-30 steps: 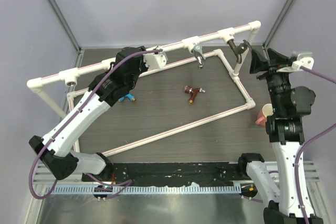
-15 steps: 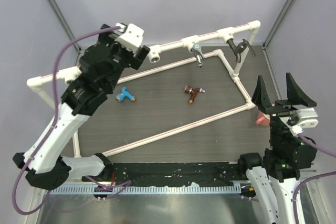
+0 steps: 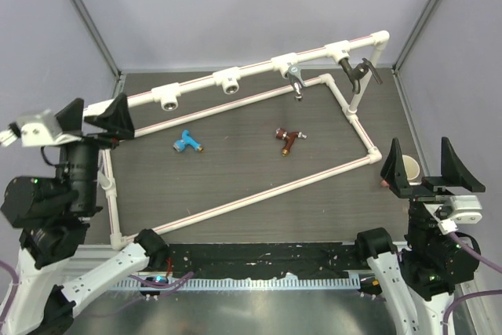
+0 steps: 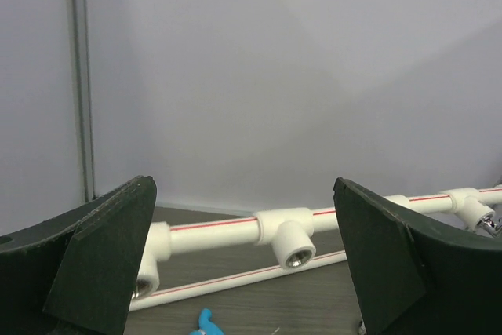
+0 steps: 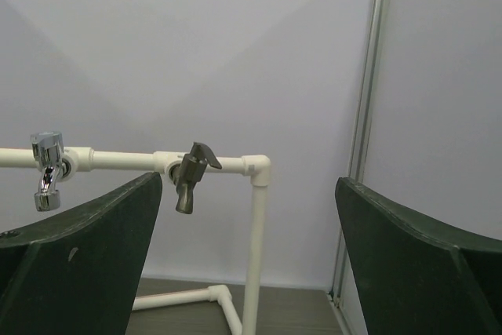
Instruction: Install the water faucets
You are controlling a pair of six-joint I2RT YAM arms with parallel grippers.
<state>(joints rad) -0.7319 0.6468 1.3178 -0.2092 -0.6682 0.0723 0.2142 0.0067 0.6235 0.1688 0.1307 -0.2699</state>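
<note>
Four water faucets were in view, two mounted on the raised white pipe rail (image 3: 251,68) and two loose on the dark table (image 3: 235,186) below it. The chrome faucet (image 3: 296,82) hung from a tee socket right of the rail's middle. The dark faucet (image 3: 357,72) with the lever handle hung from the next socket, close to the rail's right corner post. In the right wrist view both pointed downward, chrome on the left and dark on the right.

The red-brown faucet (image 3: 289,140) lay on its side on the table, in front of the rail and below the chrome one. The blue faucet (image 3: 187,143) lay on its side in front of the rail's left half, below two empty tee sockets (image 3: 169,98).

The left tool (image 3: 94,115) stood at the rail's left end with its fingers spread wide and nothing between them. It was aimed along the table toward the rail, and the blue faucet was well apart from it, showing only at the bottom edge of the left wrist view.

The right tool (image 3: 423,164) stood off the rail's right side, near the frame's right corner, fingers also spread wide and empty. It faced the rail's right corner post, well apart from all four faucets. A pale cup (image 3: 409,167) sat by its left finger in the top view.
</note>
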